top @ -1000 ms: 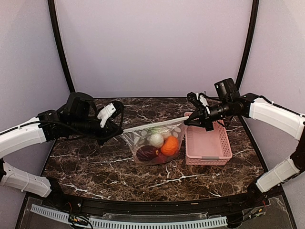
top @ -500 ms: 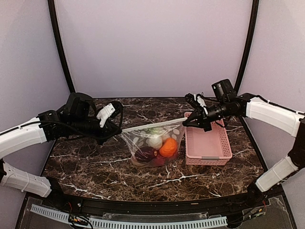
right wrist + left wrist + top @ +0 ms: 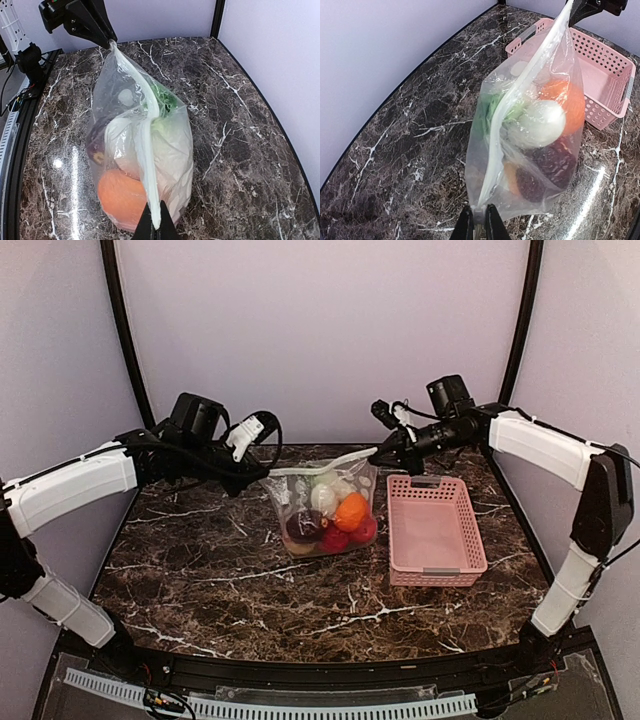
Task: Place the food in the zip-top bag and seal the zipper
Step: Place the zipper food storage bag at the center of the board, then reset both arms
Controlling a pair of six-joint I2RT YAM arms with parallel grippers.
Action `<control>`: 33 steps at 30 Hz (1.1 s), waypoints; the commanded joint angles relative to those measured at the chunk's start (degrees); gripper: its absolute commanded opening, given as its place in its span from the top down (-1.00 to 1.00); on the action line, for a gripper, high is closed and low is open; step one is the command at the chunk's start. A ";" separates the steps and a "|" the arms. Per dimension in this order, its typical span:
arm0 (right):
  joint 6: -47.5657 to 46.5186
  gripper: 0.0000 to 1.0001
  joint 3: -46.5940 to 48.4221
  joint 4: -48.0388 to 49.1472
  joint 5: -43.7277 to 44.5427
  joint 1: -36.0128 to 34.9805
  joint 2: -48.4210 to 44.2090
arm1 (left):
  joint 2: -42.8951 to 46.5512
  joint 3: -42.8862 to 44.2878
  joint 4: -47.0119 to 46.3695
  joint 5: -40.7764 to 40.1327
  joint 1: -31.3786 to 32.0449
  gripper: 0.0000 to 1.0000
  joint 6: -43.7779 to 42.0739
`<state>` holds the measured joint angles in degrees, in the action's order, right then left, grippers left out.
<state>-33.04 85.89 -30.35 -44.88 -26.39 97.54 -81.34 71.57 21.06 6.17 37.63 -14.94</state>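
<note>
The clear dotted zip-top bag hangs between both grippers above the marble table. Inside it lies the food: an orange, a white radish, a dark maroon piece, red pieces and green cabbage leaves. My left gripper is shut on the bag's left mouth corner. My right gripper is shut on the right mouth corner. The zipper runs slack and bent between them as a pale strip. I cannot tell whether it is pressed closed along its whole length.
The pink plastic basket stands on the table right of the bag and shows no food in it. It also shows in the left wrist view. The enclosure's back wall and black frame posts stand close behind both arms.
Both grippers have moved toward the back wall, carrying the bag along over the table. The bag now hangs freer and narrower between them.
</note>
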 commanded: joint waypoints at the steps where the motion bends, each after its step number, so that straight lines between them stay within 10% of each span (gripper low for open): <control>1: -2.25 1.00 0.83 0.45 0.39 0.03 -0.84 | 0.33 2.33 -0.07 0.48 -0.01 0.98 -2.70; 14: -5.45 0.65 -19.64 1.41 -0.35 0.03 -10.28 | 5.36 -12.74 3.71 8.22 -0.01 0.97 1.13; 21: -6.71 -0.10 -22.38 -5.36 -1.37 0.02 -17.01 | 10.10 -15.22 5.85 10.90 -0.02 -0.18 3.35; 26: -2.97 -0.27 -22.42 -5.52 4.35 0.15 -19.61 | 14.25 -15.79 3.69 10.24 -0.01 -0.48 3.56; 33: 5.10 -0.97 -18.88 1.38 14.63 5.42 -23.86 | 13.58 -10.77 -0.22 -14.04 -0.01 -0.93 7.49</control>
<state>-34.46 64.20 -34.33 -37.19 -24.71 76.69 -66.54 57.10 22.44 6.96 37.71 -10.44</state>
